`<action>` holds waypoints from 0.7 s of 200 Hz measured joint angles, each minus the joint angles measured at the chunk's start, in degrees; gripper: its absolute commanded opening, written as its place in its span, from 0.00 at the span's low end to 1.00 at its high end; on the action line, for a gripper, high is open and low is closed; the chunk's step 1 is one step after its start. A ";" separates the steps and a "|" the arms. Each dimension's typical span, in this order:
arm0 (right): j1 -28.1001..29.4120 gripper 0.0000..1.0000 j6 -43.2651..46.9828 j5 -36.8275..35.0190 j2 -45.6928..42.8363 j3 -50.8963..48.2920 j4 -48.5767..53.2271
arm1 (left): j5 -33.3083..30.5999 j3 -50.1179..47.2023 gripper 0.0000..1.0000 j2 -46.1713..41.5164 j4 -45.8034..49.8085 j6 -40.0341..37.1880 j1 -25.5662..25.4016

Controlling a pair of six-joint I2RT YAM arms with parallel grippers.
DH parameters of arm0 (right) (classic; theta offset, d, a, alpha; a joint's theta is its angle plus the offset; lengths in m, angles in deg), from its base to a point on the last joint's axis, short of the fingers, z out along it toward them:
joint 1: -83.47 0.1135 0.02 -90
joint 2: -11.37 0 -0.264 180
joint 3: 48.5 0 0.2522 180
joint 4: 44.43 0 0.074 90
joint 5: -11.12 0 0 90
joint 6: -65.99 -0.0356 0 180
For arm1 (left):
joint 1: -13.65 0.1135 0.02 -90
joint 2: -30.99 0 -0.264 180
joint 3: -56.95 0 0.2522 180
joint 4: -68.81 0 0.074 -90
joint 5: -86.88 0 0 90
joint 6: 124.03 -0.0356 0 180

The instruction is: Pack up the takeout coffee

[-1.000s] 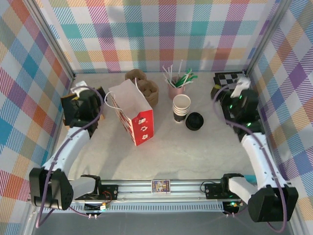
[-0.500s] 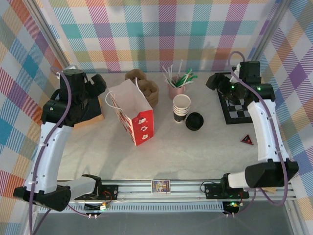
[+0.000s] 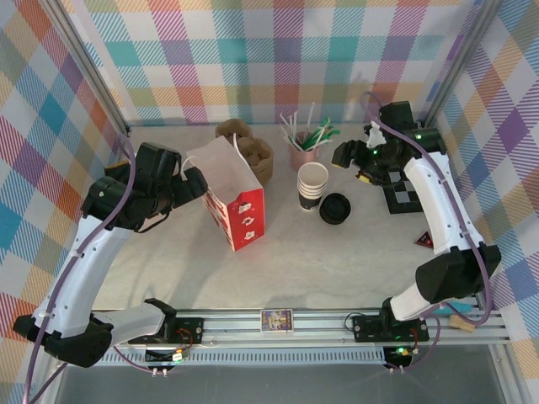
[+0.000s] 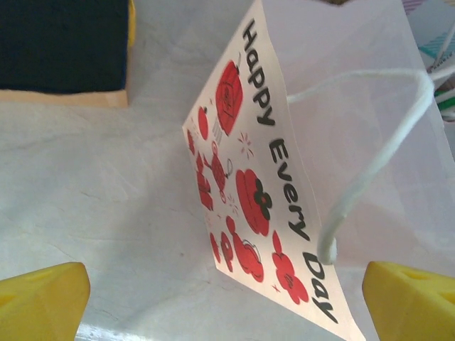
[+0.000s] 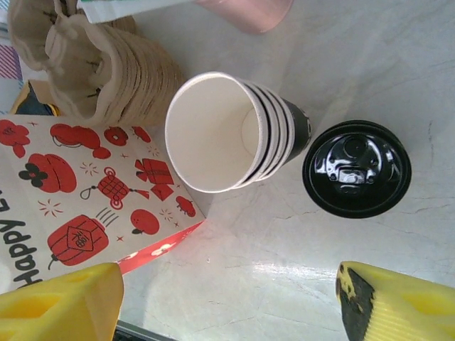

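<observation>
Left gripper (image 3: 195, 181) was seen spread wide at the left rim of the paper bag (image 3: 236, 202), nothing grasped. In the left wrist view both yellow fingertips (image 4: 43, 298) sat far apart, with the bag's printed side and white string handle (image 4: 370, 170) framed between them; contact with the bag could not be told. The bag was stood upright, mouth open, on the table (image 3: 337, 261).

Right gripper (image 3: 344, 153) was hung above the table behind the stack of cups (image 3: 312, 185), jaws parted and empty.

Black lid (image 3: 335, 208) was found just right of the stack, outside the bag; no cup stood under it. Lid and stack were near each other, apparently not touching.

Brown pulp carriers (image 3: 248, 151) and a pink straw holder (image 3: 303, 151) were noted behind.
</observation>
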 measured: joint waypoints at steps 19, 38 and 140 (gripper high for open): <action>1.16 0.76 -0.07 -0.55 0.74 0.00 -0.04 | 1.38 -0.28 0.97 1.92 -0.59 1.44 -1.36; 1.86 0.75 -0.22 -1.16 1.40 0.00 -0.20 | 2.16 -0.13 0.97 4.72 -1.90 2.25 -2.23; 2.08 0.69 -0.48 -2.73 1.86 -0.02 -0.44 | 2.16 0.61 0.38 13.22 -3.52 2.10 -2.32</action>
